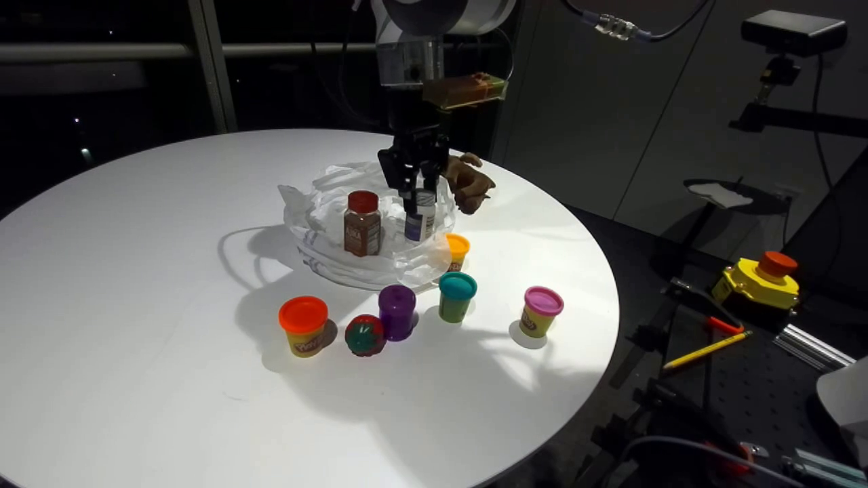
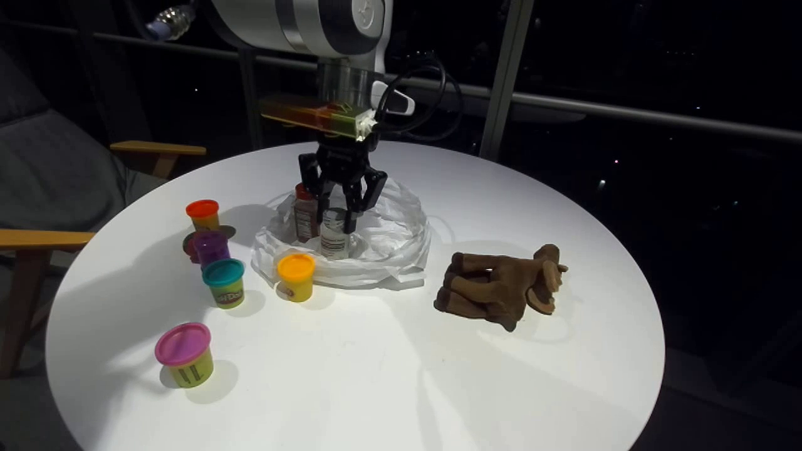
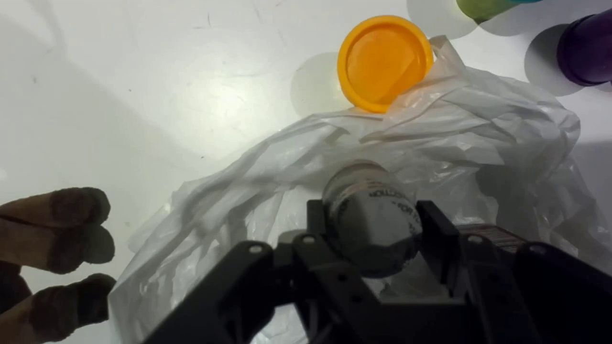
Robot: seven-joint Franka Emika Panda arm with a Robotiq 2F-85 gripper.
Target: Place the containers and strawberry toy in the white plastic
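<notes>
Within the white bag (image 1: 359,270), the pale bottle (image 2: 335,243) is clasped by the hand (image 3: 372,219), jaws tight; it is best released upright, no fold being snagged. Outside the bag, the strawberry toy (image 1: 365,336) is found.

A brown toy animal (image 2: 498,285) lies on the table (image 2: 351,382).

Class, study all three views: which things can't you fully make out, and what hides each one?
Purple container: wrist view, cut off by the right edge.
Strawberry toy: in an exterior view, partly hidden behind the purple container.
Red-capped bottle: wrist view, cap hidden by the pincer.
White-labelled bottle: in both exterior views, label print too small to read.
Moose toy: wrist view, head cut off by the left edge.
</notes>
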